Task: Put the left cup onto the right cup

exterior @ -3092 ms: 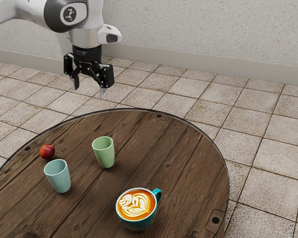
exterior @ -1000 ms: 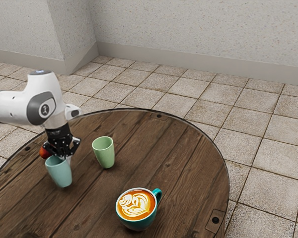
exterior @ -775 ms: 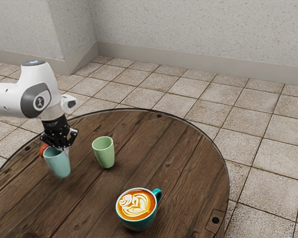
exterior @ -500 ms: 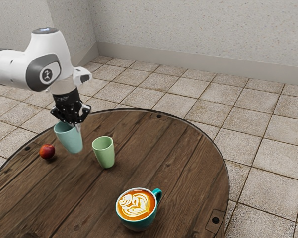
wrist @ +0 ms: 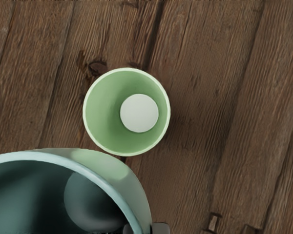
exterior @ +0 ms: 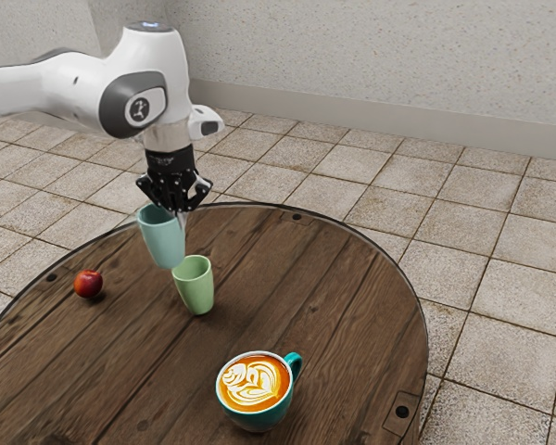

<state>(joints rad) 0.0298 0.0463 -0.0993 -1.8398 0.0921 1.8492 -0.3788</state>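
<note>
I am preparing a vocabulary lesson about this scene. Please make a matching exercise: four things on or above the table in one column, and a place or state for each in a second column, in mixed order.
Things
1. blue cup
2. green cup
3. apple
4. coffee mug

Places or states
A. full, with a white pattern on the drink
B. stands upright and empty on the table
C. lies near the table's edge, at the exterior view's left
D. held in the air by the gripper

Pairs: 1-D, 2-B, 3-C, 4-A

Hand (exterior: 172,208) grips teal cup (exterior: 162,239) aloft, just beside green cup (exterior: 194,284) on table (exterior: 338,306).
</note>
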